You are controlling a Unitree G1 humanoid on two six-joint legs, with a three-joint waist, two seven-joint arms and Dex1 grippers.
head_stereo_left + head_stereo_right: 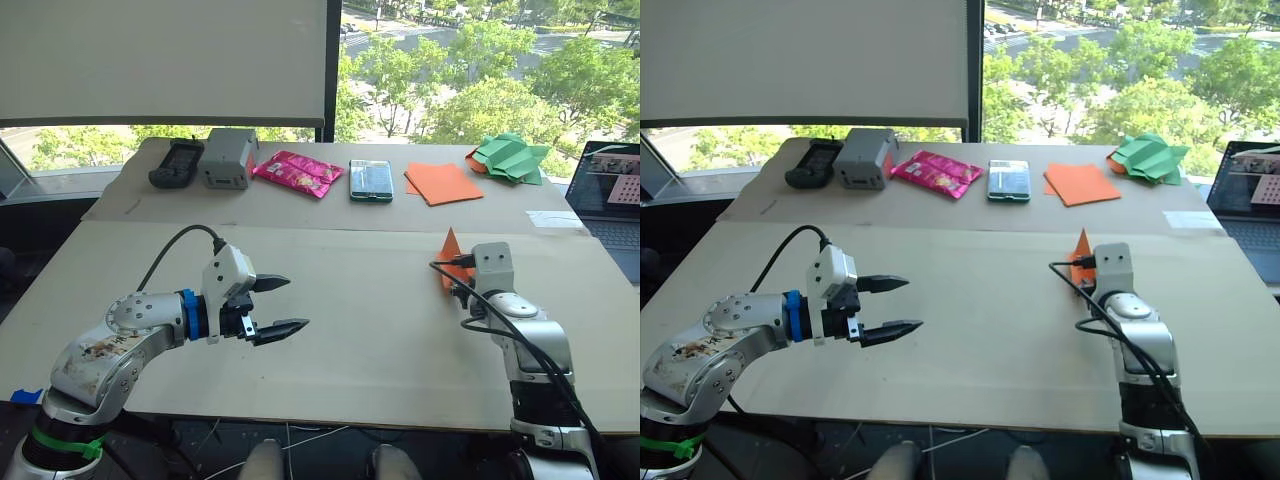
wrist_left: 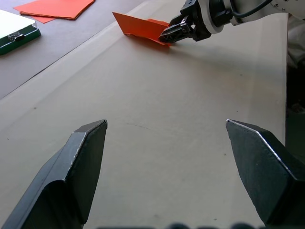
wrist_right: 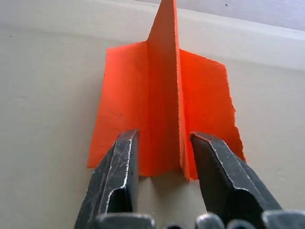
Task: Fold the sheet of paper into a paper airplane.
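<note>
Right gripper [image 3: 162,157] is at the back end of the paper airplane [image 3: 162,100]. One black finger sits on each side of the tall middle fin. In the right wrist view there is still a small gap between the fin and each finger, so it is not pinching, but I cannot tell if it is closing for a pinch or opening after one. The orange plane rests on the table [image 1: 380,330], at about 3 o'clock in the head view, with its fin standing up.

Left gripper [image 1: 270,306] hangs over the table at about 8 o'clock, well apart from the plane. Its two fingers are spread wide and hold nothing.

Along the far edge, at 12 to 2 o'clock, lie a small green case, a flat stack of orange sheets [image 1: 442,183] and green paper shapes [image 1: 512,157].
</note>
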